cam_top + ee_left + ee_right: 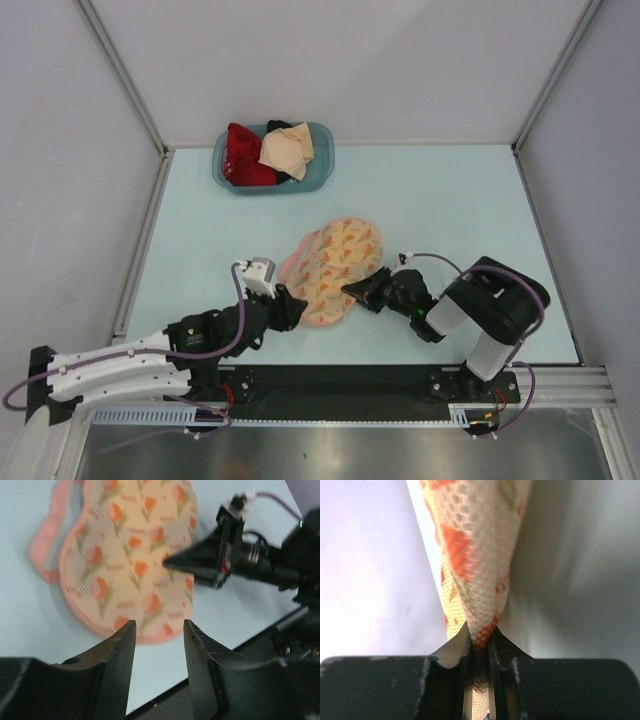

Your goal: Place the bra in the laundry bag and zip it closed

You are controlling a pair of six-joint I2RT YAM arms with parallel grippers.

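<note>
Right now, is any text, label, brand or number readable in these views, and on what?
No text can be read in any view.
Small reddish words between the orange flowers on the laundry bag: too blurred to read.
No lettering shows on the blue basket.
</note>
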